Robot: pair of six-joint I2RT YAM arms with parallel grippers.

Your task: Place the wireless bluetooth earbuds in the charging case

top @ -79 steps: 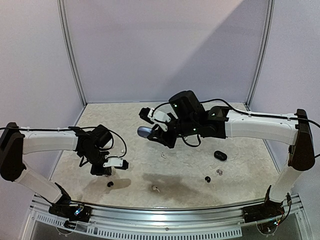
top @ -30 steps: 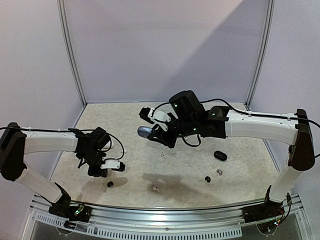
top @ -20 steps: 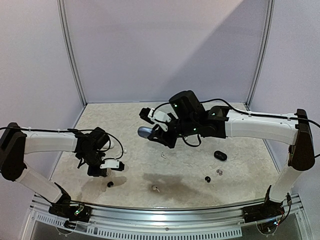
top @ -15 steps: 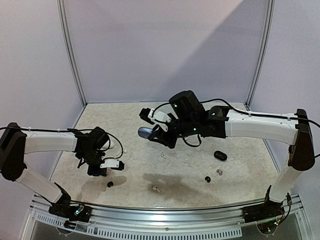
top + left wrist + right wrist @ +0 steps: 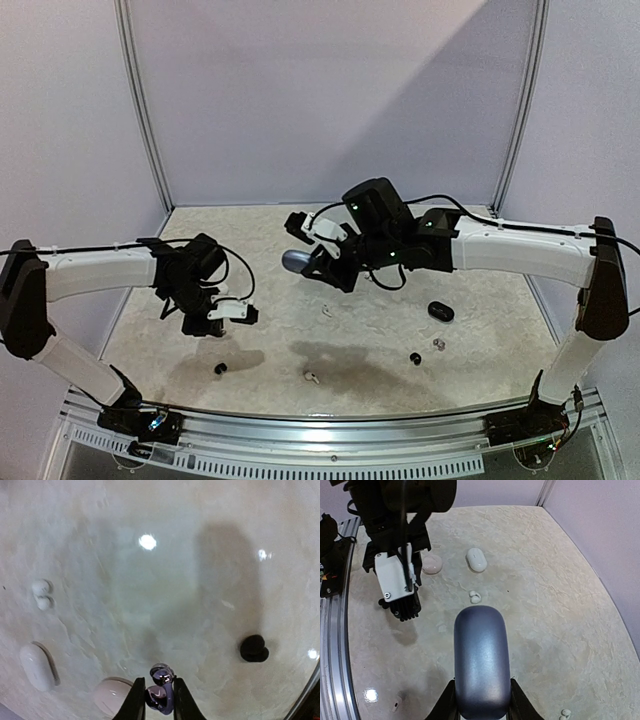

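Note:
A glossy dark blue earbud [image 5: 161,696] sits pinched between my left gripper's [image 5: 159,704] fingers, held above the table. In the top view the left gripper [image 5: 209,323] hangs over the front left area. My right gripper [image 5: 481,702] is shut on a blue-grey pebble-shaped charging case [image 5: 481,660], its lid closed, held in the air mid-table [image 5: 298,262]. Loose earbuds lie on the table: a black one [image 5: 220,369], a white one [image 5: 311,377], another white one [image 5: 327,311], a black one [image 5: 415,358] and a greyish one [image 5: 438,345].
A black case [image 5: 440,311] lies at the right. A white oval case [image 5: 476,559] and a round pale case [image 5: 432,564] lie under the left arm, with a white bud [image 5: 475,596] nearby. A metal rail [image 5: 330,435] runs along the table's front edge.
My left gripper has closed on the dark blue earbud, then risen and moved right, away from the table. The right arm with the case has shifted slightly.

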